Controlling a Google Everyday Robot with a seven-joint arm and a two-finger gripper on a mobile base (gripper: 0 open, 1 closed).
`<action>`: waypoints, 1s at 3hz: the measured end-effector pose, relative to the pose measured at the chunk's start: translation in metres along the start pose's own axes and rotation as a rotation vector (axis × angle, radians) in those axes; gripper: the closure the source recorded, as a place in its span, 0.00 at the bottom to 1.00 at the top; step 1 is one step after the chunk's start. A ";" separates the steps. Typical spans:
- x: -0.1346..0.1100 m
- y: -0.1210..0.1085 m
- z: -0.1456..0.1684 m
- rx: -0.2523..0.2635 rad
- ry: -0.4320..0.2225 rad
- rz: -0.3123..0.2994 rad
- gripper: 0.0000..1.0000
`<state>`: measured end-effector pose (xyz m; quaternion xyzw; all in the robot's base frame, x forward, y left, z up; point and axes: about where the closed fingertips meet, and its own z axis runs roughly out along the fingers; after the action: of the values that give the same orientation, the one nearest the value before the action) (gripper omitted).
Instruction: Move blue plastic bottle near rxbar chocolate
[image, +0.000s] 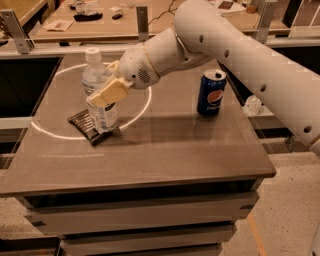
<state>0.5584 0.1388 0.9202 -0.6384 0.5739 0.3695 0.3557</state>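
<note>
The clear plastic bottle (98, 85) with a white cap and pale label stands upright at the left of the table top. Its base is at the right end of the dark brown rxbar chocolate (87, 126), which lies flat on the table. My gripper (104, 95) is at the bottle's middle, with a cream finger (111, 93) across the bottle's front. The white arm reaches in from the upper right.
A blue Pepsi can (211, 93) stands upright at the right of the table (165, 150). A bright ring of light lies on the table top around the bottle. Another bench with small items stands behind. The table top drops off to the floor to the right.
</note>
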 end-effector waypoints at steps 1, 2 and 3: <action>-0.001 -0.001 0.000 -0.002 -0.001 0.000 0.58; -0.001 -0.001 0.000 -0.002 -0.001 0.000 0.36; -0.002 -0.001 0.000 -0.002 -0.001 0.000 0.12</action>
<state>0.5589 0.1393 0.9218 -0.6384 0.5735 0.3704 0.3553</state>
